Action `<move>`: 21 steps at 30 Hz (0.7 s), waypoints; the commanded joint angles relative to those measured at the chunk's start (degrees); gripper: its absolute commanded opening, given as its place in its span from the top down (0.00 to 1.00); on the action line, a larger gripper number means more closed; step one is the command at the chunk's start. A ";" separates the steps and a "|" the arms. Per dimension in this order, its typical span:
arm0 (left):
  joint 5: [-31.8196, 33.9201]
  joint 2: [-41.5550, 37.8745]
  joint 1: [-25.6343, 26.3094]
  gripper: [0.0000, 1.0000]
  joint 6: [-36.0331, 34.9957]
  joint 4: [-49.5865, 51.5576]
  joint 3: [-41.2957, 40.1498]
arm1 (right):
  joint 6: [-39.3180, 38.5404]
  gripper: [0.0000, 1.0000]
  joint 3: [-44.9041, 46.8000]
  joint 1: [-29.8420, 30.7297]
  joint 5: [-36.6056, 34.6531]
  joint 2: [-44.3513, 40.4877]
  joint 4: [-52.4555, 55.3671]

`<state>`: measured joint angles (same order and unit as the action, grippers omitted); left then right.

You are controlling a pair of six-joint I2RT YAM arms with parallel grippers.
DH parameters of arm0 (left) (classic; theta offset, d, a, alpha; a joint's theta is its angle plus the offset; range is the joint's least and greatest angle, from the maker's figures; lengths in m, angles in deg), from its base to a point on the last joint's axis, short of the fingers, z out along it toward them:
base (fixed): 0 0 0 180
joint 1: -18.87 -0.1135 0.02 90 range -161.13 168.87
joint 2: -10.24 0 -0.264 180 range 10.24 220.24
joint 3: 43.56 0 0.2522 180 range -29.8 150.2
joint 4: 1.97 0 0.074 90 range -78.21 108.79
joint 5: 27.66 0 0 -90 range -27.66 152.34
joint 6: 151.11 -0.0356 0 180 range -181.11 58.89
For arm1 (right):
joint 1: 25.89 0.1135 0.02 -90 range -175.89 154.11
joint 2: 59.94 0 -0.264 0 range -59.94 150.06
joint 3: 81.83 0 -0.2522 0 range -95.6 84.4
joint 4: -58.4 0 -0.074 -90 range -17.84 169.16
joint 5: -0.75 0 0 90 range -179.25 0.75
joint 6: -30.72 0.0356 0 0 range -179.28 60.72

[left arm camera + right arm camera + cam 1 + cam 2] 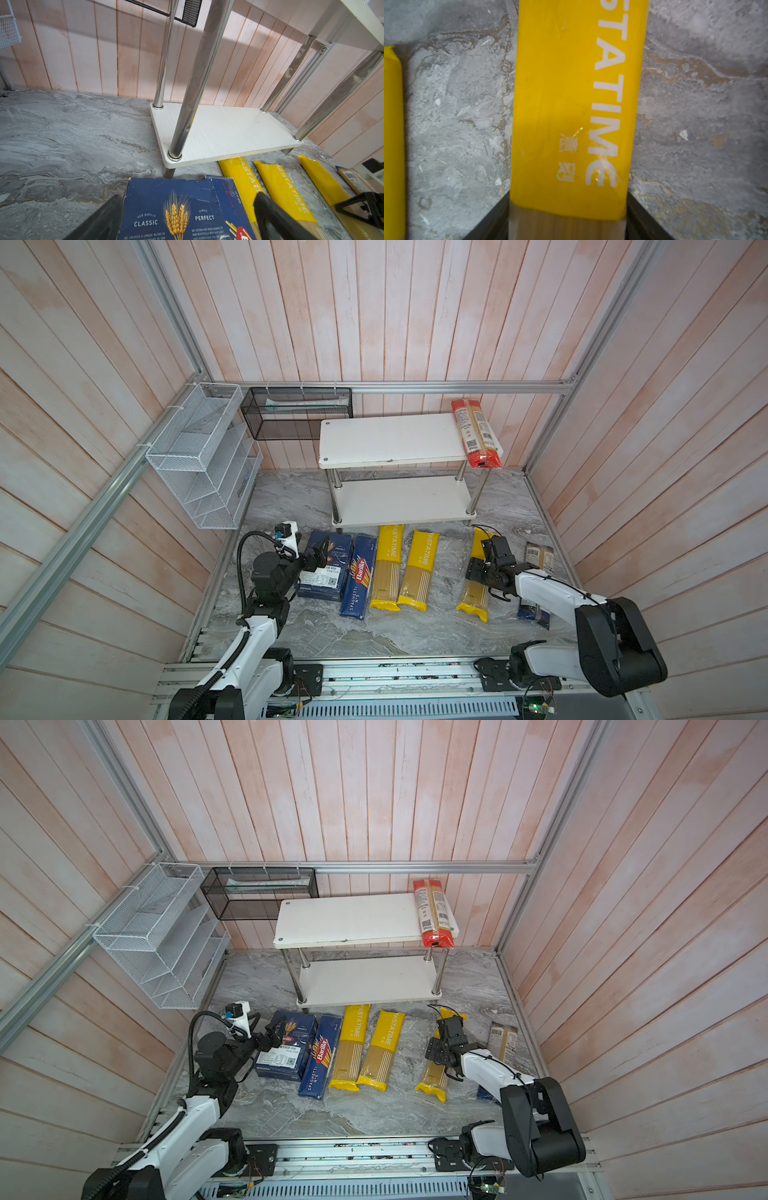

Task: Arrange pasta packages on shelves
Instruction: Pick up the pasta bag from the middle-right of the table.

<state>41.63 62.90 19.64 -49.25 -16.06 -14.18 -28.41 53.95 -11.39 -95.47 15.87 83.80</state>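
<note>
The white two-tier shelves (390, 439) stand at the back, and a red-ended bag (476, 433) lies across the top board's right end. The other pasta packages lie on the marble in front. From left to right they are a wide blue Barilla box (328, 572), a blue Barilla pack (358, 576), two yellow PASTATIME bags (386, 568) (419, 570), a third yellow bag (473, 601) and a dark-ended clear bag (540, 558). My left gripper (187, 196) hangs open over the Barilla box (170, 207). My right gripper (568, 220) has its jaws open on either side of the third yellow bag (571, 104), which rests on the table.
A white wire-mesh organizer (203, 456) hangs on the left wall. A black mesh basket (295, 412) hangs on the back rail, just left of the shelves. Chrome posts (187, 104) stand at the corners of the lower board (228, 133). Wooden walls close in three sides.
</note>
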 commanded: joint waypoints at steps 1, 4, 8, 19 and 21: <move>-0.30 -0.25 0.13 0.00 -0.06 -0.71 -0.73 | 1.82 0.23 2.39 0.42 2.67 2.31 3.18; -0.45 -0.21 0.11 0.00 -0.12 -0.70 -0.76 | 2.00 0.22 1.41 0.91 1.22 2.63 4.74; -0.35 -0.67 0.11 0.00 -0.11 -0.80 -1.02 | 2.18 0.22 -0.09 1.77 -0.65 3.15 6.72; -0.27 -0.70 0.11 0.00 -0.08 -0.79 -0.98 | 1.25 0.44 -1.93 2.67 -1.37 7.46 7.34; -0.21 -0.89 0.17 0.00 -0.05 -0.81 -1.10 | 1.51 0.50 -1.96 2.94 -1.23 7.21 7.19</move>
<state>41.63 62.81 19.64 -49.27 -16.06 -14.18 -27.62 50.23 -9.23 -99.65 20.31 86.27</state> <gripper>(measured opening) 0.998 0.514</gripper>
